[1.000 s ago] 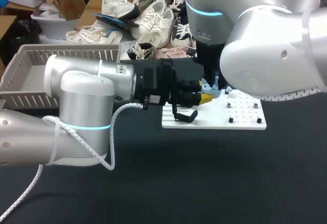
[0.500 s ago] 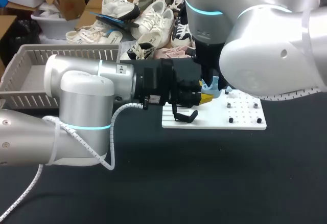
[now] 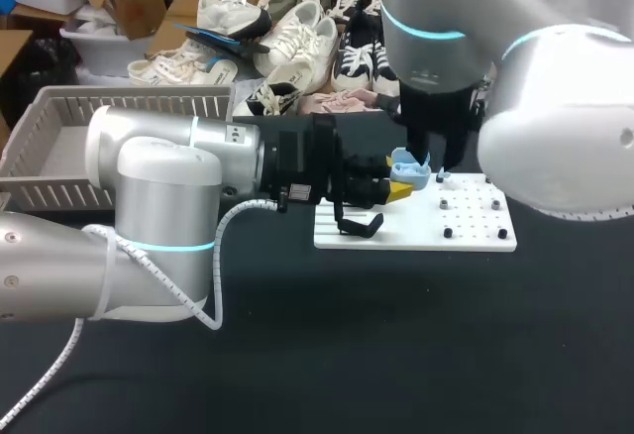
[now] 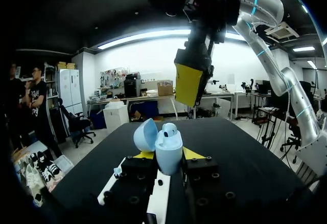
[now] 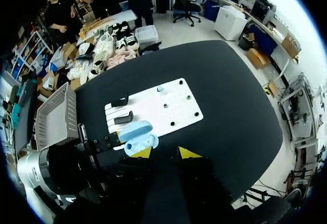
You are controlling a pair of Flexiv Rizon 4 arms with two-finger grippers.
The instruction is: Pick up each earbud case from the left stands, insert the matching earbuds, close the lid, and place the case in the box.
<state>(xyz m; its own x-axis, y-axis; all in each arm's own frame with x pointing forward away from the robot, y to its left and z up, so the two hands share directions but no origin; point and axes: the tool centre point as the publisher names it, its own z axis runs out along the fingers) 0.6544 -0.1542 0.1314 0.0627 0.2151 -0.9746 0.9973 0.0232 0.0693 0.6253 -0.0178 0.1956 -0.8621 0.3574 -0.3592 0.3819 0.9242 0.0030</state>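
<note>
At the table's (image 3: 396, 335) nine o'clock edge stands the box (image 3: 119, 107), a pale plastic basket with slatted walls, stiff and open-topped.

The left arm reaches across from there. The left gripper (image 3: 396, 188) is clamped on the earbud case (image 4: 168, 151), one yellow tip against each flank of the lower shell. It holds the case upright above the near edge of the white board (image 3: 475, 231). The case is a small, light-blue, egg-rounded shell of smooth, hard plastic. It likely weighs very little and is probably slick, so it could pivot or squirt out under a hard pinch. The broad flanks of the lower half look like the safe place to hold it. The lid (image 4: 145, 134) is swung open to the case's ten o'clock on what looks like a thin hinge, the part most likely to suffer from a side load. Pressing down on its crown should shut it. A light-blue earbud (image 4: 170, 129), glossy and rounded, sits in one well.

The board is flat, matte and dotted with small pegs, with black stands (image 3: 362, 224) at its nine o'clock end.

The right gripper (image 5: 165, 153) hangs over the case at about one o'clock, its fingers apart with nothing seen between them.
</note>
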